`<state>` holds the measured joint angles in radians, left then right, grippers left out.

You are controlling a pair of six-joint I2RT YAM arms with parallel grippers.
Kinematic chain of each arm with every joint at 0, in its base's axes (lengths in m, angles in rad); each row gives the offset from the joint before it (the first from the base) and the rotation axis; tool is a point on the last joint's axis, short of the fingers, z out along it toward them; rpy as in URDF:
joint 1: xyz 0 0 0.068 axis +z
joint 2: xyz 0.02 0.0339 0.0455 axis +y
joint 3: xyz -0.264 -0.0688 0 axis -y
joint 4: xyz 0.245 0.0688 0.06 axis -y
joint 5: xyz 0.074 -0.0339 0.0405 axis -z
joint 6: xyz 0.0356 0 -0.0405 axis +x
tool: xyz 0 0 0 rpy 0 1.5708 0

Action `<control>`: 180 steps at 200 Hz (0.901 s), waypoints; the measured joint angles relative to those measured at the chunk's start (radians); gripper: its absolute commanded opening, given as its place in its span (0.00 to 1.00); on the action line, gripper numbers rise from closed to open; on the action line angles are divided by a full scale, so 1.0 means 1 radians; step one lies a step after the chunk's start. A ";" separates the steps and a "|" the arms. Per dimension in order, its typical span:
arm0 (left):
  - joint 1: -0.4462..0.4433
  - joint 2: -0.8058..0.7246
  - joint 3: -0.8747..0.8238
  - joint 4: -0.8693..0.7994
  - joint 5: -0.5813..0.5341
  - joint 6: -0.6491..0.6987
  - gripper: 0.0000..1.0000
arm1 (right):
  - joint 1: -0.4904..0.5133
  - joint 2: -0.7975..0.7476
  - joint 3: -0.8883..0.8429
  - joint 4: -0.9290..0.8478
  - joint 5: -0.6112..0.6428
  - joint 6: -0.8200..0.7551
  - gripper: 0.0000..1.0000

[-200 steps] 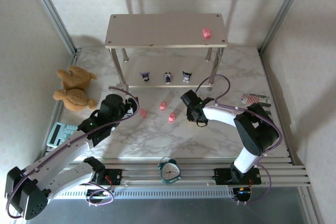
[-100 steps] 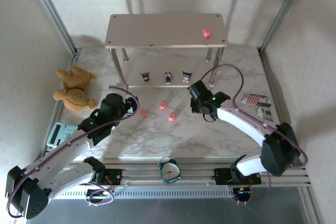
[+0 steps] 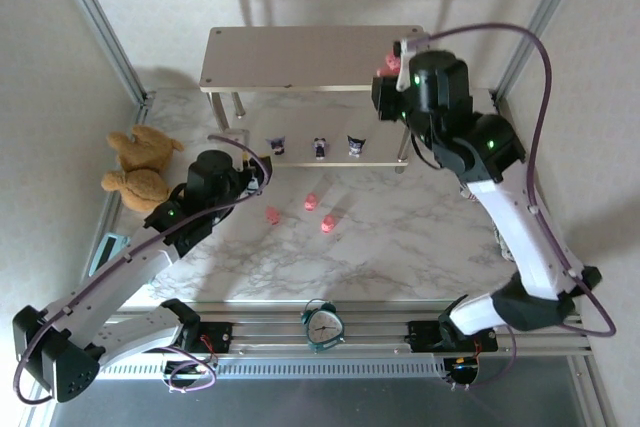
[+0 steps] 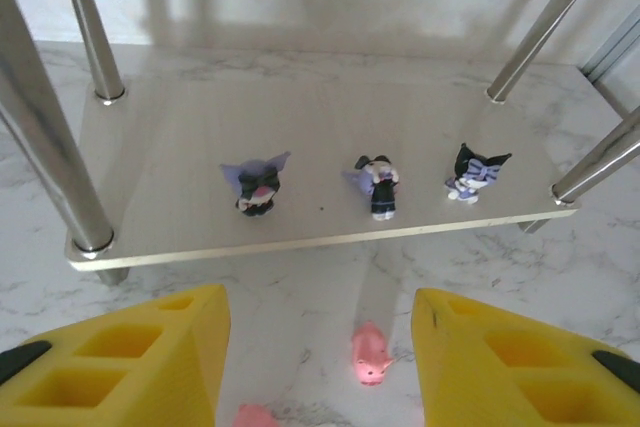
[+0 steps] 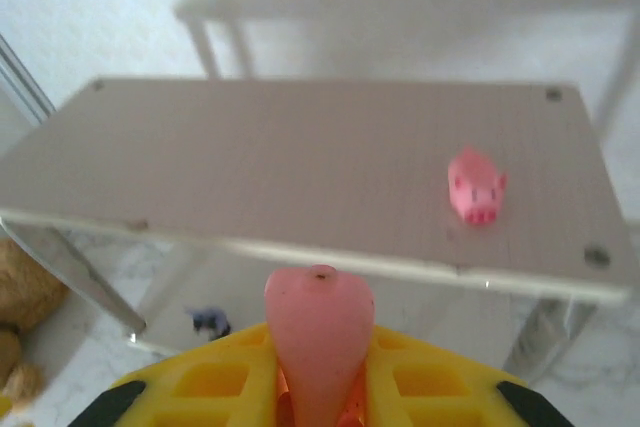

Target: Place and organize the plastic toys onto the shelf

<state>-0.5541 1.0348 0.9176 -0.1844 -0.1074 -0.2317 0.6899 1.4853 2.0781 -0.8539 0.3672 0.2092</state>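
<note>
A small pink pig toy (image 5: pixel 318 319) stands nose-up, pinched between the yellow fingers of the right end effector (image 5: pixel 320 372), which hovers just in front of the top board of the shelf (image 3: pixel 300 57) near its 3 o'clock end. A second pink pig (image 5: pixel 475 185) already lies on that board, at 2 o'clock from the held one. On the lower board, three dark purple-and-white figurines (image 4: pixel 378 185) stand upright in a row, well apart from each other. Three loose pink pigs (image 3: pixel 311 203) rest on the marble worktop (image 3: pixel 420 247), at 6 o'clock from the shelf. The left end effector (image 4: pixel 315 322) hangs high over the worktop with its fingers spread wide and nothing between them. One pig lies far below its fingertips. The toys look light, hard and smooth, likely moulded plastic, so they will probably neither crush nor bend. Their rounded bodies could twist or pop out of a grip, so taking hold across the widest part of the flanks seems safest. A brown teddy bear (image 3: pixel 140 172) sits at 9 o'clock on the worktop, and a teal alarm clock (image 3: pixel 322 325) at 6 o'clock.
</note>
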 measured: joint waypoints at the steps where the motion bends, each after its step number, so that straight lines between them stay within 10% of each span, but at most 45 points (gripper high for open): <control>1: 0.000 0.002 0.002 0.000 0.000 0.000 0.51 | -0.001 0.009 0.015 -0.003 0.000 -0.003 0.22; 69: 0.004 0.047 0.058 -0.035 0.016 0.005 0.52 | -0.087 0.454 0.548 -0.187 -0.032 -0.084 0.23; 180: 0.021 0.049 0.070 -0.049 0.019 0.023 0.52 | -0.127 0.563 0.557 -0.202 -0.104 -0.083 0.23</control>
<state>-0.5327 1.0836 0.9874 -0.2333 -0.0879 -0.2089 0.5625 2.0480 2.6354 -1.0557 0.2634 0.1265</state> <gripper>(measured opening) 0.523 0.233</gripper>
